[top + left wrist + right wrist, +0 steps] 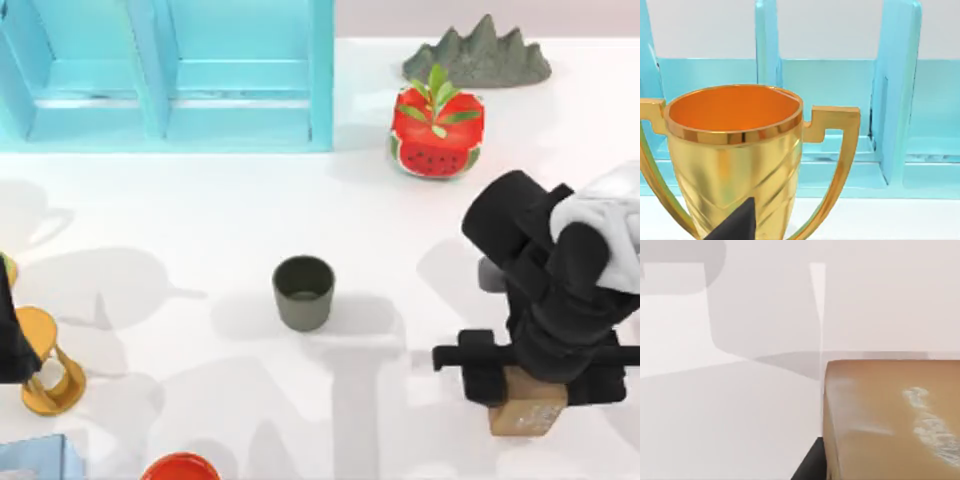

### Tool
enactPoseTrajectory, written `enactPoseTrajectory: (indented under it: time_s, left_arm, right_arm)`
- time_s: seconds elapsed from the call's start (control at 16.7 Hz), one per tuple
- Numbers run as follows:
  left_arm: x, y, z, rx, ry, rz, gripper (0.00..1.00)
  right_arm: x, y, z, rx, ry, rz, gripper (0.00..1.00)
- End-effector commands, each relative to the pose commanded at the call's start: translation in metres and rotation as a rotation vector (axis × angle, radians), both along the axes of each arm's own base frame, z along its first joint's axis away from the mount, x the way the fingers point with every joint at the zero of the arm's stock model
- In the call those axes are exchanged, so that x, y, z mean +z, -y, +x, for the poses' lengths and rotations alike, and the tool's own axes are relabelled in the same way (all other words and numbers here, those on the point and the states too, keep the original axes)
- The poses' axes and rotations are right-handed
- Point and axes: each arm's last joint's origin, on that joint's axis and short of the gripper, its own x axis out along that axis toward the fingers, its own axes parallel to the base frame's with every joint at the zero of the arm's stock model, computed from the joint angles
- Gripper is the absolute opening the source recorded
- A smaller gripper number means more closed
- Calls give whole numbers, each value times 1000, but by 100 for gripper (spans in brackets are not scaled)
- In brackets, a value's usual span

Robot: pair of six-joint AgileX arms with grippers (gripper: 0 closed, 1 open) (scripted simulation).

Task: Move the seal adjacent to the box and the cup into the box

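My right gripper (pixel 527 392) sits over the seal (pixel 527 408) near the table's (pixel 200 220) right edge; finger state I can't tell. I'd confirm a square, centred grip before lifting toward the box (pixel 165 75).

The bench (pixel 200 220) is white, crossed by pale grey shadows. The box (pixel 165 75) is light turquoise throughout, walls and dividers alike. The cup (pixel 303 292) is dark grey-green and plain. The seal (pixel 527 405) is light brown; in the right wrist view its face (pixel 890 415) carries whitish, chalky marks. The right arm (pixel 545 290) is black with a white-grey shell near the top view's right edge. A watermelon-patterned thing (pixel 437 135) is red with dark seeds, a green rind edge and green leaves. The rock (pixel 480 55) is dull grey-green. The trophy (pixel 735 150) is shiny gold, orange inside. A gold hourglass-shaped stand (pixel 50 365) and a red-orange round thing (pixel 180 467) sit low left.
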Motion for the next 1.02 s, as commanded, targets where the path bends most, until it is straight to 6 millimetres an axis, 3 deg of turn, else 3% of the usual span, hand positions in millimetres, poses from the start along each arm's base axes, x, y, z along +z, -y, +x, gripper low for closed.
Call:
enactPoseTrajectory:
  time_s: [0.24, 0.54, 0.84, 1.02]
  left_arm:
    - [0, 0, 0, 0, 0, 0, 100]
    - [0, 0, 0, 0, 0, 0, 100]
    - [0, 0, 0, 0, 0, 0, 100]
    - [0, 0, 0, 0, 0, 0, 100]
  right_arm:
    - [40, 41, 6, -3, -12, -7, 0]
    - [86, 89, -4, -2, -9, -5, 0]
    - [87, 90, -5, 0, -13, -7, 0]
    - [91, 89, 12, 9, -26, -13, 0]
